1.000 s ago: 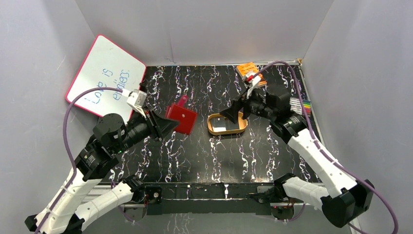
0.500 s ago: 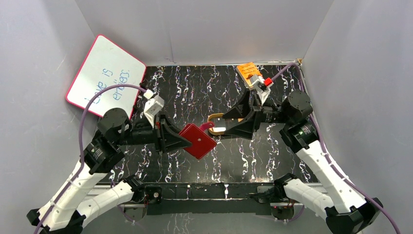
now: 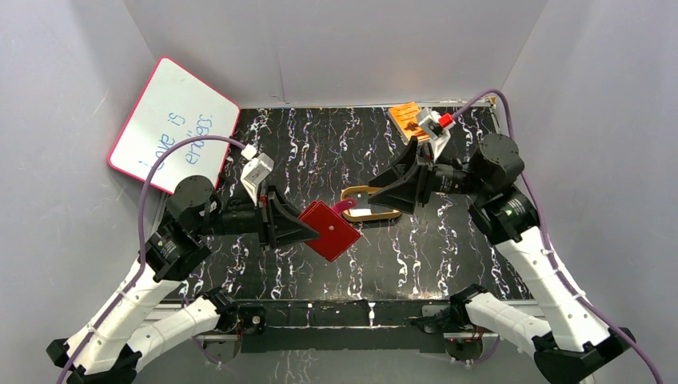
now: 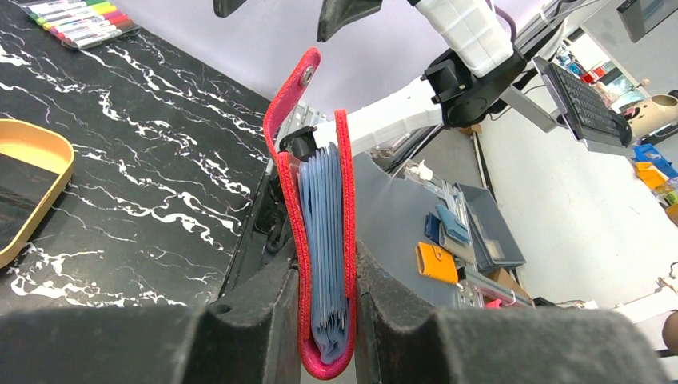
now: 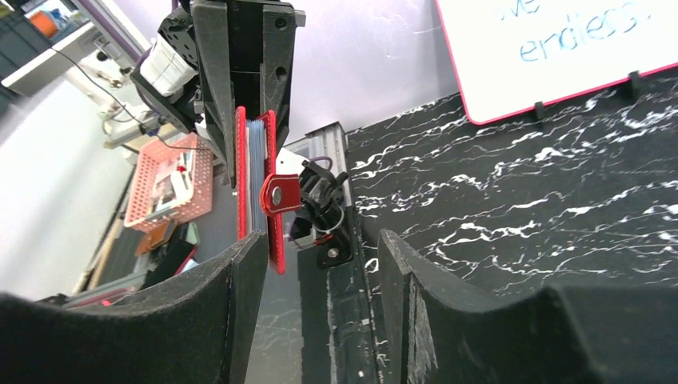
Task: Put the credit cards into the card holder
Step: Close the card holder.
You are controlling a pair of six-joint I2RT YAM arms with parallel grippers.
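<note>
My left gripper is shut on the dark red card holder and holds it above the middle of the table. In the left wrist view the card holder stands on edge between my fingers, its blue sleeves showing and its snap tab sticking up. My right gripper is open and empty, just right of the holder and pointing at it. The right wrist view shows the holder ahead of the open fingers. The cards lie in the gold oval tray: a dark card and a pale one.
A whiteboard leans at the back left. An orange book lies at the back right. Coloured markers lie near the right edge. The gold tray sits under my right gripper.
My left gripper carried the card holder from left of centre to above the table's middle. My right gripper turned to face it and rose.
</note>
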